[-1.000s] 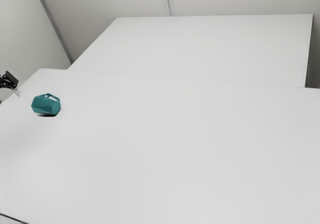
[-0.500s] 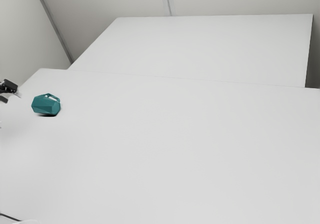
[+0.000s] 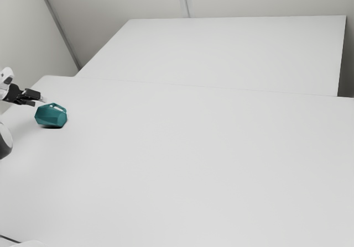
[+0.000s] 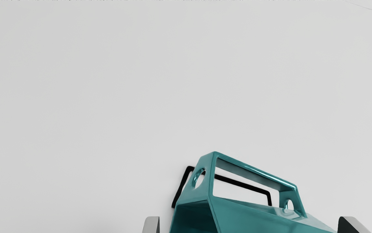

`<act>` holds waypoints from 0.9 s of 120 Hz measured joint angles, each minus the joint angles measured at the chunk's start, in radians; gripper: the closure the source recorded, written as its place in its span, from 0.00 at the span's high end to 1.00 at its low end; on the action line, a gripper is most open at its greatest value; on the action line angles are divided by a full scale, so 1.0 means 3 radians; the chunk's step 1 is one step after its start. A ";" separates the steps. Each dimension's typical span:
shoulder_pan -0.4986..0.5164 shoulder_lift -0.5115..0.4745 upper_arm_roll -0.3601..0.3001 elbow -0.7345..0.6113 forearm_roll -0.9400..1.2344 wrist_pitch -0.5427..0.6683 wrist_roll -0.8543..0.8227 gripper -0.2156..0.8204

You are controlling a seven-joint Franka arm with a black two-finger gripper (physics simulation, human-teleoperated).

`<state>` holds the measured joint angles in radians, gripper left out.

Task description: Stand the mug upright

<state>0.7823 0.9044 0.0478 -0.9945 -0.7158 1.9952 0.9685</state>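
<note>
The jaws of the black two-finger gripper [image 4: 251, 225] stand widely spread, with no pinch on anything. Between their light-grey tips, in the wrist view, is the teal, faceted, glossy mug [image 4: 257, 215], its dark open mouth [image 4: 192, 221] nearer one tip and its other end toward the second. Whether that second tip touches it cannot be told. The mug lies on its side on the plain white table [image 3: 193, 158], toward the exterior view's left, its angular teal handle [image 4: 253, 171] raised over a black shadow [image 4: 244, 185].

The task appears to be at the approach. If one finger meets the mug well ahead of the other, it could push or roll it before the grip forms. Closing on sloping facets might let it twist or slip. The handle may catch the hand during a descent or turn, and a release while tilted could topple the mug again.
</note>
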 joint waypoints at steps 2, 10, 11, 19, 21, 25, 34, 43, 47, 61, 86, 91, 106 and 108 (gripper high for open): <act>-0.0002 0.0000 0.0004 -0.0015 -0.0021 0.0005 0.0016 0.79; -0.0015 -0.0015 0.0020 -0.0100 -0.0083 0.0019 0.0074 0.79; -0.0015 -0.0017 0.0022 -0.0111 -0.0088 0.0021 0.0081 0.79; -0.0019 -0.0028 0.0027 -0.0193 -0.0121 0.0031 0.0133 0.79; -0.0019 -0.0031 0.0028 -0.0207 -0.0127 0.0033 0.0145 0.79; -0.0020 -0.0033 0.0029 -0.0225 -0.0137 0.0037 0.0168 0.79; -0.0020 -0.0038 0.0029 -0.0254 -0.0155 0.0043 0.0216 0.79; -0.0018 -0.0051 0.0030 -0.0278 -0.0193 0.0035 0.0258 0.79; -0.0017 -0.0056 0.0030 -0.0294 -0.0230 0.0029 0.0278 0.79; -0.0015 -0.0082 0.0030 -0.0395 -0.0355 -0.0025 0.0346 0.79; -0.0015 -0.0106 0.0030 -0.0504 -0.0444 -0.0239 0.0440 0.79; -0.0015 -0.0107 0.0030 -0.0508 -0.0448 -0.0265 0.0455 0.73; -0.0023 -0.0119 0.0030 -0.0510 -0.0447 -0.0314 0.0495 0.54; -0.0027 -0.0123 0.0029 -0.0510 -0.0446 -0.0317 0.0500 0.53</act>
<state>0.7742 0.8675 0.0565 -1.1476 -0.8497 1.9002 1.1185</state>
